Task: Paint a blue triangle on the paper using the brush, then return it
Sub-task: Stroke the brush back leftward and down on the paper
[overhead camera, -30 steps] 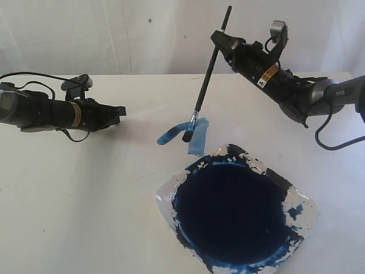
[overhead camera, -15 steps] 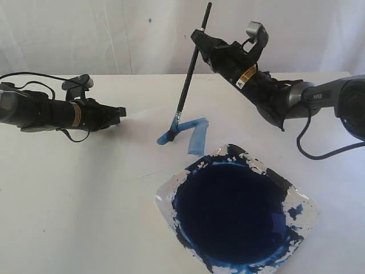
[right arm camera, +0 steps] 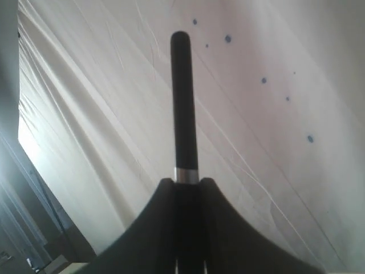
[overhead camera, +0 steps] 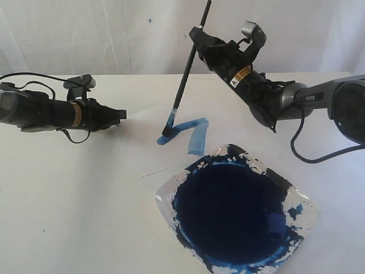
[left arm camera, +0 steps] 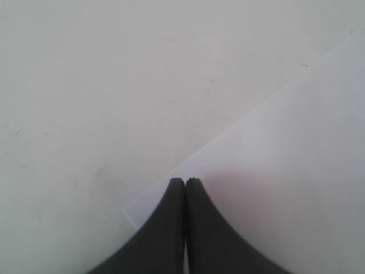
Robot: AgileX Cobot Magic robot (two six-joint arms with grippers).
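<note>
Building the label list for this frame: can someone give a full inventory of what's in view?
brush: 1, black handle with silver ferrule, tilted, bristles at the left end of the blue strokes
blue triangle: 1, unfinished, streaky light and dark blue, on the paper beyond the dish
paper: 1, white, flat on the table
paint dish: 1, white rim smeared blue around a dark-blue pool, front centre-right
table: 1, white
backdrop: 1, white cloth with a few blue specks, behind the table
left gripper: 1, black, shut and empty, tips at a corner of the paper
right gripper: 1, black, shut on the brush's upper handle
</note>
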